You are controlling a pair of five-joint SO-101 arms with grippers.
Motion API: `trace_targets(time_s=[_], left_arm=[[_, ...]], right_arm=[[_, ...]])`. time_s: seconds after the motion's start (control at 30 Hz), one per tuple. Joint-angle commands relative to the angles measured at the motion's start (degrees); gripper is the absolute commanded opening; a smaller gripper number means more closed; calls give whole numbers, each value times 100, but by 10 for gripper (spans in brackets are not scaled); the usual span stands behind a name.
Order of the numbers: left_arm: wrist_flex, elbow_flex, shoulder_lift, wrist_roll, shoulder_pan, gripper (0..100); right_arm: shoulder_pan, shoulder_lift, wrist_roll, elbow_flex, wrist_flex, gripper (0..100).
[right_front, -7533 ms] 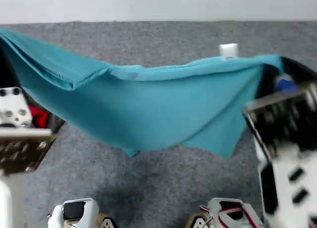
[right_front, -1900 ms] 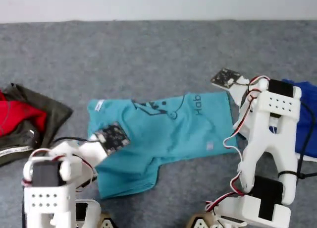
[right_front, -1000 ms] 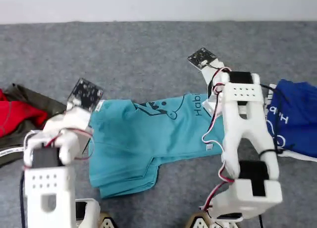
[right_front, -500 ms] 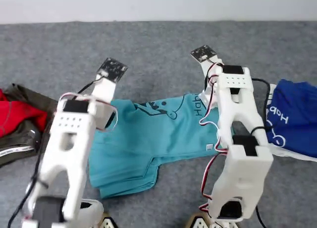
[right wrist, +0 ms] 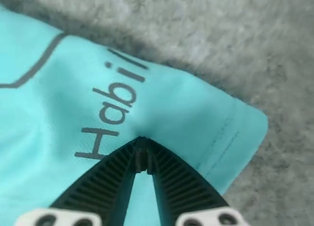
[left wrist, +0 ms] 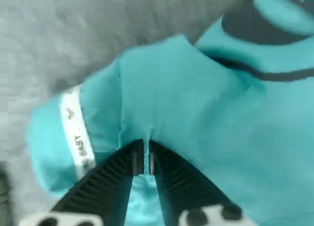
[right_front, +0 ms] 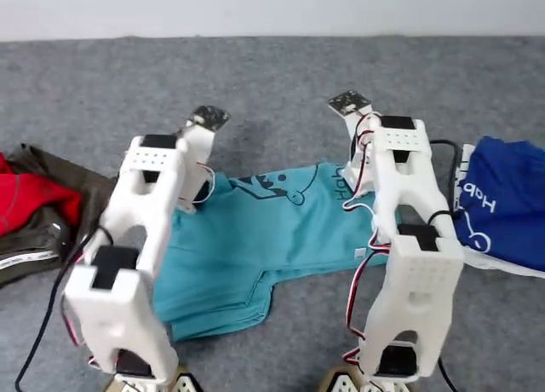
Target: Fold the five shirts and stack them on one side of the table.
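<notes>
Arms: 2, rising from the near edge of the table; the left arm (right_front: 140,230) stands over the left side of the teal shirt, and the right arm (right_front: 409,213) over its right side. Each hides the cloth beneath it.
Teal shirt (right_front: 272,230): 1, lying mid-table on the grey table (right_front: 272,85), with its near-left part doubled into a thicker fold.
Left gripper (left wrist: 141,150): at the shirt's far-left corner, fingers pressed together on a pucker of teal cloth, just beside the white neck label (left wrist: 76,132).
Right gripper (right wrist: 142,145): at the shirt's far-right corner, fingers pressed together and pinching the cloth right under the dark lettering (right wrist: 113,108).
Blue shirt (right_front: 502,213): 1, at the right edge, just beside the right arm, apart from the teal one.
Red shirt (right_front: 30,196): 1, at the left edge, bunched on top of the olive one.
Dark olive shirt (right_front: 77,183): 1, spread under the red.
Shirts counted: 5, with a white one under the blue.
</notes>
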Motion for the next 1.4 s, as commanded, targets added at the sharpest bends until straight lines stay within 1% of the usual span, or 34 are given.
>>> trace_targets(time_s=[0.0, 0.13, 0.43, 0.53, 0.87, 0.93, 1.0, 1.1, 1.23, 1.37], left_arm=[[431, -611, 492, 26, -281, 36], [633, -875, 677, 26, -651, 29], [1169, -848, -343, 18, -554, 17], [1442, -848, -738, -9, -501, 17], [1908, -857, -1908, 18, -563, 19], [2075, -848, -2040, 44, -738, 19], [2171, -848, -2171, 123, -1002, 19], [2259, -857, -2470, 141, -1600, 19], [2453, -857, -2892, 114, -2462, 19], [2611, -857, -3209, 79, -3393, 19]], right_arm=[[391, 40, -18, -185, 57, 9], [673, 22, -9, -185, 57, 9], [769, 13, 193, -730, 145, 9], [752, 13, 193, -1178, 602, 9], [620, 4, 193, -2910, 2862, 9], [488, 4, 193, -3156, 3275, 9], [400, -75, 167, -3165, 3327, 9], [233, -479, 176, -2822, 3310, 9], [-321, -1270, 167, -1653, 3319, 9], [-1218, -2185, 105, -281, 3301, 9]])
